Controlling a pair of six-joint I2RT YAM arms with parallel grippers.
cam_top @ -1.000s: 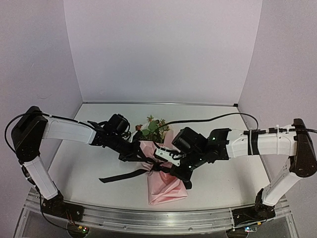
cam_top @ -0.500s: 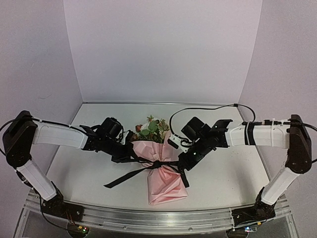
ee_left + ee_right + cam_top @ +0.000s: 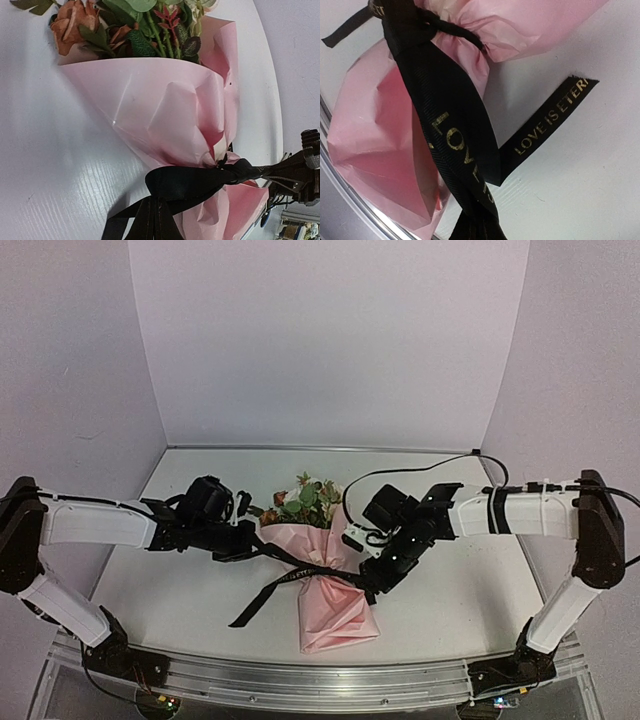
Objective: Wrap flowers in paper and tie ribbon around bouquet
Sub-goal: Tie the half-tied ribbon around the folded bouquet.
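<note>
In the middle of the table (image 3: 150,590), centre of the overhead view, the bouquet (image 3: 335,620) lies with its flowers (image 3: 305,498) toward the back wall. The left gripper (image 3: 264,549) and right gripper (image 3: 372,580) are each clamped shut on a length of the ribbon (image 3: 455,135), either side of the knot (image 3: 227,172). Pull unevenly and I'd expect the soft pink paper (image 3: 150,105) to tear at the neck, or the bouquet to slew sideways. Each wrist view shows its own fingers, and whether the knot is complete I can't make out.

Bouquet (image 3: 330,615) is lying mid-table, blocking the centre; ribbon (image 3: 268,596) is trailing front-left; the far strip of table (image 3: 260,462) is offering passage.
</note>
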